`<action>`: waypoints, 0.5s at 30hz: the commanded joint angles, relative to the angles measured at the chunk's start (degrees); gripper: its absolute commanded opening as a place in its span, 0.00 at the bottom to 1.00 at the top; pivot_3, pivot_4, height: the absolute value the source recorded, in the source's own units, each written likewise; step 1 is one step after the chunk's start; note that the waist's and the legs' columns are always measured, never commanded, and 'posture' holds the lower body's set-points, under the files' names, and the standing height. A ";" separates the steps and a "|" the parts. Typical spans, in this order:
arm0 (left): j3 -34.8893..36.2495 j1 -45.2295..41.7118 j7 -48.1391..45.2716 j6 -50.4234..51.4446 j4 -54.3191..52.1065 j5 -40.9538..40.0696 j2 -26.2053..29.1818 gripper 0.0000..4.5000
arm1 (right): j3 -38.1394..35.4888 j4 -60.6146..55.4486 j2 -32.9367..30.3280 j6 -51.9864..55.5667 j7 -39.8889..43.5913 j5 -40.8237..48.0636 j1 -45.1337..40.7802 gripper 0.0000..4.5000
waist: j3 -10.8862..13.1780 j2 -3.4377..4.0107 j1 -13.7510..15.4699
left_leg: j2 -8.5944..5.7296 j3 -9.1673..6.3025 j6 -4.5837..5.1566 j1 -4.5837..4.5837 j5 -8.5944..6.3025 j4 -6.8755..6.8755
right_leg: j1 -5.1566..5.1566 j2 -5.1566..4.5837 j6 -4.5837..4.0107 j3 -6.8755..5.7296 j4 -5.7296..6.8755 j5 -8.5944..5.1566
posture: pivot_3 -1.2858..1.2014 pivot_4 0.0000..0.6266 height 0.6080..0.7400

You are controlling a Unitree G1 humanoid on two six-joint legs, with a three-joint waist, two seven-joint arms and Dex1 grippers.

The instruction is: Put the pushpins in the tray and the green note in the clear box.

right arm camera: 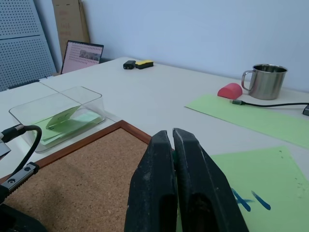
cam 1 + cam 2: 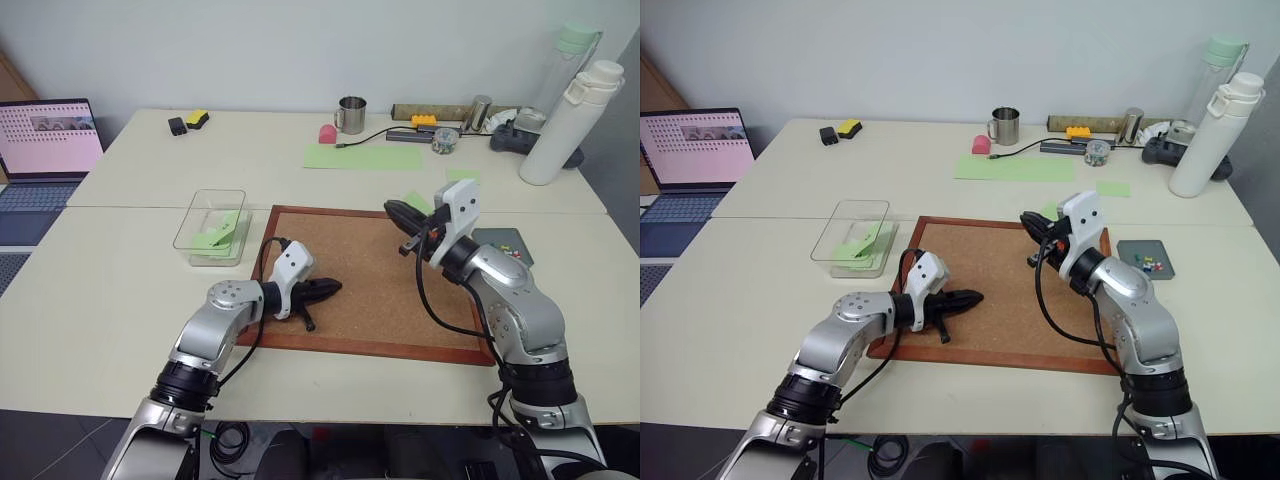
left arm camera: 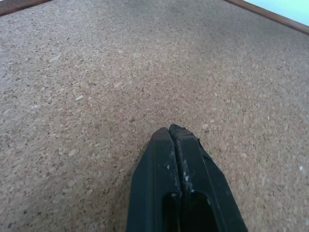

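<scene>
Silver-grey metal arms with black joints, white wrist housings, looping black cables, and tapered black jaws flecked with pale dust.

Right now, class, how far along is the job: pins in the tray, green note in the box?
Done: the pushpins lie in the tray, and the cork board shows none. In hand: the right gripper is shut on the green note. Left: getting it into the clear box, which holds other green paper.

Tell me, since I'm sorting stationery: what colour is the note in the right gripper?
Light green with a blue handwritten mark: the green note, clearest in the right wrist view.
</scene>
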 commanded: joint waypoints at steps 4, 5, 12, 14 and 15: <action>6.86 -4.52 1.34 3.20 0.97 -6.36 -2.14 0.08 | 9.76 1.28 -13.12 -16.86 11.55 -12.80 2.50 0.00 | 0.04 -0.06 0.01 | -0.01 -0.01 0.00 -0.02 0.00 0.03 | 0.00 -0.01 0.00 -0.03 -0.01 0.00 | 0.52 0.24 1.00; 7.70 -5.30 1.28 3.90 1.42 -7.27 -2.27 0.11 | 9.88 1.80 -14.06 -18.12 12.58 -13.07 2.77 0.00 | 0.05 -0.07 0.04 | -0.01 -0.01 0.01 -0.01 0.00 0.03 | 0.00 0.01 0.00 -0.02 -0.01 0.00 | 0.52 0.24 1.00; 12.97 -10.38 0.65 12.10 1.73 -16.05 -3.82 0.40 | 12.05 4.98 -18.44 -27.41 19.61 -15.50 1.54 0.00 | 0.14 -0.21 -0.05 | -0.01 0.00 0.00 -0.01 0.00 0.02 | 0.00 0.00 0.00 -0.01 -0.02 0.00 | 0.52 0.24 1.00; 13.39 -11.18 0.95 14.74 1.62 -17.86 -4.31 0.48 | 13.38 5.70 -18.97 -30.18 21.80 -16.23 1.04 0.00 | 0.14 -0.22 -0.06 | -0.01 0.00 0.00 -0.01 0.00 0.03 | 0.00 0.00 0.00 -0.02 -0.02 0.00 | 0.52 0.24 1.00; 13.44 -11.40 1.02 15.61 1.54 -18.42 -4.37 0.54 | 13.75 6.01 -18.96 -31.20 22.53 -16.45 0.80 0.00 | 0.14 -0.22 -0.07 | -0.01 0.00 0.00 -0.01 0.00 0.04 | 0.00 0.00 0.00 -0.02 -0.02 0.00 | 0.52 0.24 1.00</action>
